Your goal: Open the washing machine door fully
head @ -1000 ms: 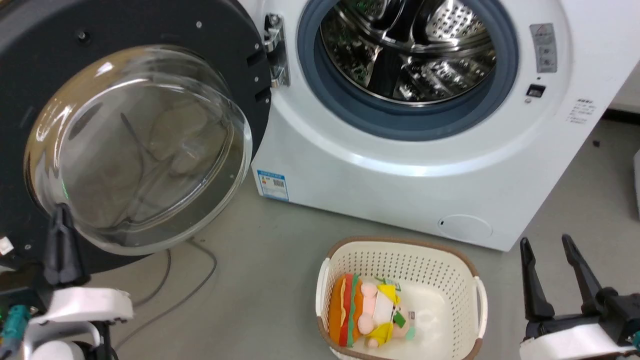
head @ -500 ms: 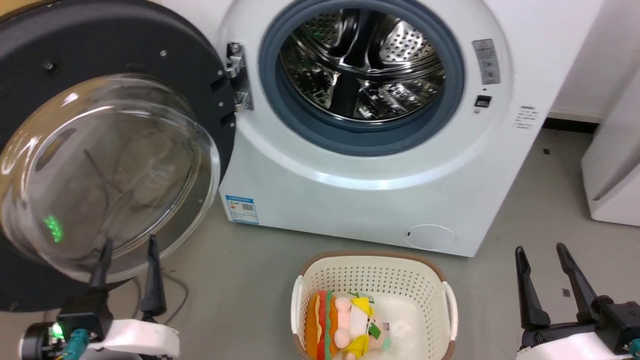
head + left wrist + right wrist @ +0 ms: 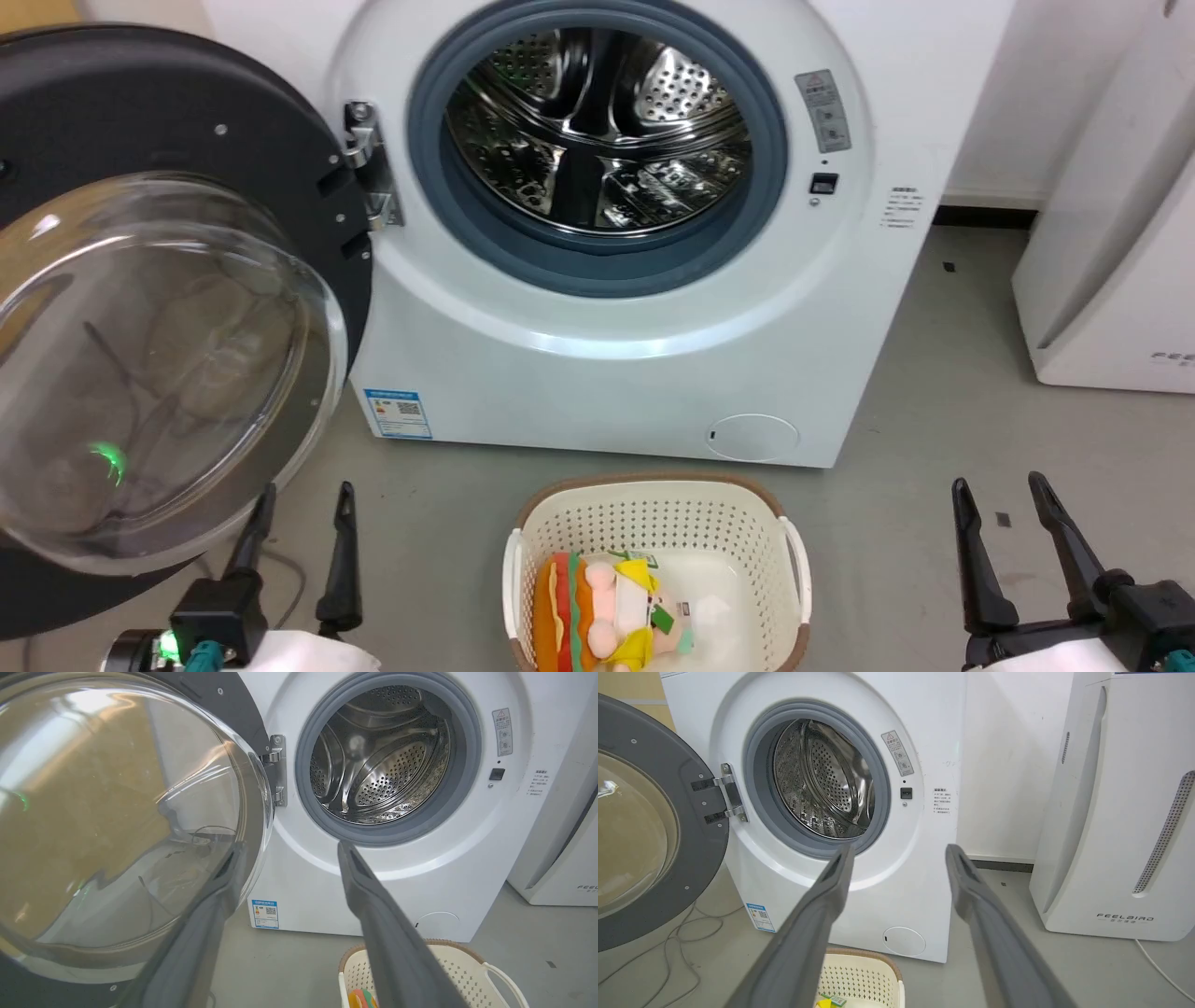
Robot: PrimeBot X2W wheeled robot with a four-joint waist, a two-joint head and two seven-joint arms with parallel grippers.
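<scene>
The washing machine door [image 3: 177, 112], a black disc with a bulging clear glass bowl [image 3: 159, 373], stands swung wide to the left of the white washing machine [image 3: 607, 355], hinged at a metal hinge [image 3: 369, 168]. The steel drum [image 3: 597, 140] lies exposed inside the grey gasket. Low at the left, my left gripper [image 3: 303, 504] is open, just below the glass bowl and touching nothing. In the left wrist view the door [image 3: 117, 812] is close by on the left, beside the left gripper [image 3: 289, 847]. My right gripper [image 3: 999, 495] is open at the lower right, holding nothing.
A cream laundry basket [image 3: 653, 523] with a burger-shaped plush toy [image 3: 607, 616] stands on the grey floor before the machine. A white FEELBIRD appliance [image 3: 1111, 252] stands to the right. Cables [image 3: 672, 947] trail on the floor under the door.
My left gripper has opened and drawn back down from the door's lower part. The camera has pulled back and shifted, so more of the machine and floor shows.
</scene>
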